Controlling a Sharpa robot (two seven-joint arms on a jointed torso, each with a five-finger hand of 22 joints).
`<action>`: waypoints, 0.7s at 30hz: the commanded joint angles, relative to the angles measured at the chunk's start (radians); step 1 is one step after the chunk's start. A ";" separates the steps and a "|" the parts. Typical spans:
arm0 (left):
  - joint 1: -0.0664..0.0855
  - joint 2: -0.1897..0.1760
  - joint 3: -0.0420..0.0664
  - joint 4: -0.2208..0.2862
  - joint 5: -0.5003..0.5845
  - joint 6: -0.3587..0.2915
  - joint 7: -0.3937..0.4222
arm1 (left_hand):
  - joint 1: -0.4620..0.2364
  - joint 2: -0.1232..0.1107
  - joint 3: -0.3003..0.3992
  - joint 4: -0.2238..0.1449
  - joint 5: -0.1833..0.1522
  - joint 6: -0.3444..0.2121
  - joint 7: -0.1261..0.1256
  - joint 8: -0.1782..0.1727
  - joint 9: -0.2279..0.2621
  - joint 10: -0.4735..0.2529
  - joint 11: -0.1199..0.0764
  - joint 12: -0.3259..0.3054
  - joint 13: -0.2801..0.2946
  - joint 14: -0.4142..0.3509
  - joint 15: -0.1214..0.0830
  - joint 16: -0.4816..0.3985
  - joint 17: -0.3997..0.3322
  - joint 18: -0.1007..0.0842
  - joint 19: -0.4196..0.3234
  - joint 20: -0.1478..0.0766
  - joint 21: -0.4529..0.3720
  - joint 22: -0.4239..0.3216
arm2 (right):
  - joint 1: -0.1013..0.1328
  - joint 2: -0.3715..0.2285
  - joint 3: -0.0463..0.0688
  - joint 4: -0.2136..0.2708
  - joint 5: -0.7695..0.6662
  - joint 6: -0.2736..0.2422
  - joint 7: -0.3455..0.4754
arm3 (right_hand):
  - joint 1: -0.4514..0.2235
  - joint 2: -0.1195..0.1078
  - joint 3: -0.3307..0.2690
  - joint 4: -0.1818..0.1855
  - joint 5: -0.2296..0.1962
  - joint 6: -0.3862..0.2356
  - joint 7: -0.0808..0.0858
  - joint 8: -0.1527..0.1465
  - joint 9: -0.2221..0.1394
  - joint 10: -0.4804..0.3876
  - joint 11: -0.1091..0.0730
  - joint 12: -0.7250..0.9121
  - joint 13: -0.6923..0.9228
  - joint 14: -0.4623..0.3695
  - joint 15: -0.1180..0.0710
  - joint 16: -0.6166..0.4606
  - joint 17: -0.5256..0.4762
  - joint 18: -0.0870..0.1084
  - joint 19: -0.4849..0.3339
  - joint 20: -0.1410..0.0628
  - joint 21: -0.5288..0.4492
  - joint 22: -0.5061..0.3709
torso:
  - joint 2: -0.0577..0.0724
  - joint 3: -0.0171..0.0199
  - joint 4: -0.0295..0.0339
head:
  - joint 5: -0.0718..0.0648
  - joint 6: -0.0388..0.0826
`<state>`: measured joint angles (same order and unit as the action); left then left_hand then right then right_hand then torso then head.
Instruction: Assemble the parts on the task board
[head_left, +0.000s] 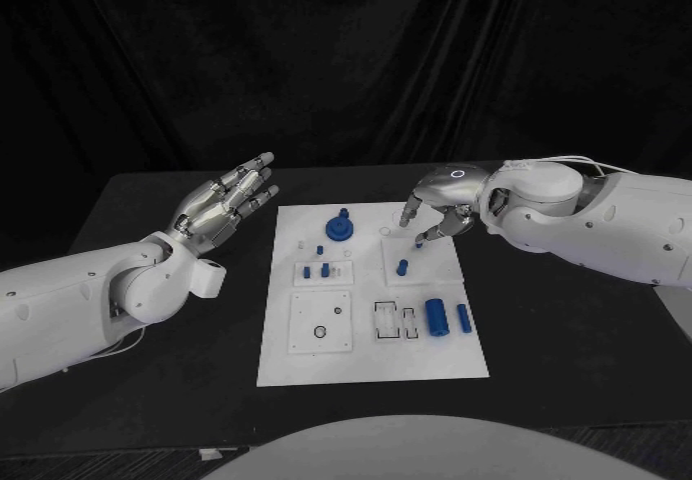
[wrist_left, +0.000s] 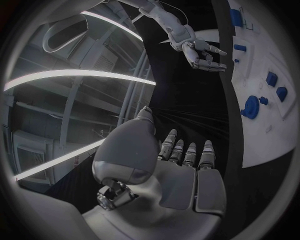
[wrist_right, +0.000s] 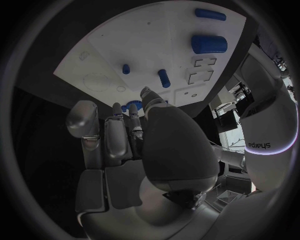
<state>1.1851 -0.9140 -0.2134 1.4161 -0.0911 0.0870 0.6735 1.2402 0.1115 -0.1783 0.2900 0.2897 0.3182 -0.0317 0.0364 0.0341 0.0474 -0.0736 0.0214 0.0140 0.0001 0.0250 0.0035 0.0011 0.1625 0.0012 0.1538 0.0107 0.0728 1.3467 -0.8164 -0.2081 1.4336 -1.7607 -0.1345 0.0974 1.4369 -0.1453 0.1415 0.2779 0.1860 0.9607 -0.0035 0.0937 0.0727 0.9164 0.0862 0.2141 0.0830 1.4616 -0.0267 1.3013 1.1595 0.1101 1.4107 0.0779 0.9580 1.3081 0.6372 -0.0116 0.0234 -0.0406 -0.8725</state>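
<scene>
The white task board (head_left: 433, 360) lies mid-table. On it are a blue gear (head_left: 339, 228), small blue pegs (head_left: 402, 267) and two blue cylinders (head_left: 436, 320). My left hand (head_left: 224, 205) hovers left of the board's far corner with its fingers straight and apart, holding nothing. Over the board's far right corner my right hand (head_left: 440, 215) points its fingers down. A small blue bit (head_left: 420, 241) shows at those fingertips, and I cannot tell whether it is held. The left wrist view shows the right hand (wrist_left: 200, 50) beside the board (wrist_left: 262, 130). The right wrist view shows the board (wrist_right: 150, 45) beyond the hand (wrist_right: 137, 145).
A square white plate (head_left: 320, 320) with a circle outline and a small ring sits on the board's left half. Two rectangular outlines (head_left: 389, 318) lie beside the cylinders. Black table (head_left: 562, 330) surrounds the board on both sides.
</scene>
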 joint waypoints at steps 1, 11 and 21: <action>-0.004 0.000 0.001 -0.002 0.015 0.036 0.123 | 0.013 0.003 -0.008 0.002 0.016 0.002 0.004 -0.002 0.001 0.002 0.008 0.000 -0.001 0.000 0.009 -0.004 -0.001 0.014 0.001 0.004 -0.003 -0.010 | -0.007 0.002 0.001 -0.010 -0.023 0.023 -0.044 | 0.020 0.005 0.009 -0.009 0.016 0.009 -0.005 0.001 0.001 0.021 0.000 -0.007 -0.007 0.028 -0.003 0.000 0.003 -0.005 0.010 -0.001 0.012 0.115 | -0.006 -0.0022 -0.0030 | 0.000 0.000; -0.008 -0.004 0.001 0.001 0.015 0.052 0.110 | 0.072 0.025 -0.022 0.000 0.089 0.014 0.017 -0.001 0.002 0.003 0.022 0.003 0.000 0.000 0.028 -0.004 -0.001 0.014 0.002 0.009 -0.003 -0.014 | -0.030 0.015 0.001 -0.047 -0.023 -0.007 -0.031 | 0.038 0.011 0.018 -0.027 0.017 0.013 0.020 -0.007 -0.001 0.059 -0.005 -0.015 -0.015 0.031 -0.006 -0.007 -0.002 -0.005 0.013 -0.004 0.005 0.115 | -0.009 0.0041 -0.0121 | 0.011 0.000; -0.010 -0.002 0.001 -0.010 0.015 0.072 0.097 | 0.122 0.041 -0.026 -0.004 0.140 0.084 0.050 0.013 0.009 0.005 0.051 0.007 0.001 0.000 0.044 -0.004 -0.001 0.014 0.003 0.021 -0.003 -0.015 | -0.054 0.036 0.001 -0.083 -0.023 -0.021 -0.017 | 0.036 0.009 0.018 -0.030 0.016 -0.002 0.043 -0.020 -0.006 0.071 -0.004 -0.027 -0.018 0.029 -0.006 -0.018 -0.014 -0.005 0.014 -0.005 -0.001 0.115 | -0.012 0.0066 -0.0109 | 0.017 0.000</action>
<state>1.1765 -0.9171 -0.2133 1.4063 -0.0820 0.1311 0.6753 1.3515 0.1517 -0.1997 0.2868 0.4231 0.4022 0.0162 0.0464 0.0429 0.0517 -0.0300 0.0215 0.0143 -0.0013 0.0630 0.0036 0.0017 0.1624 0.0047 0.1680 0.0108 0.0578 1.2967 -0.7839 -0.2084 1.3577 -1.7735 -0.1348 0.0847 1.4634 -0.1339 0.1599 0.2536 0.2006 0.9591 0.0306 0.0801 0.0683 0.9819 0.0831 0.1906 0.0665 1.4652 -0.0303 1.2893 1.1469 0.1099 1.4152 0.0734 0.9621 1.3078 0.6261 -0.0054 0.0127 -0.0283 -0.8724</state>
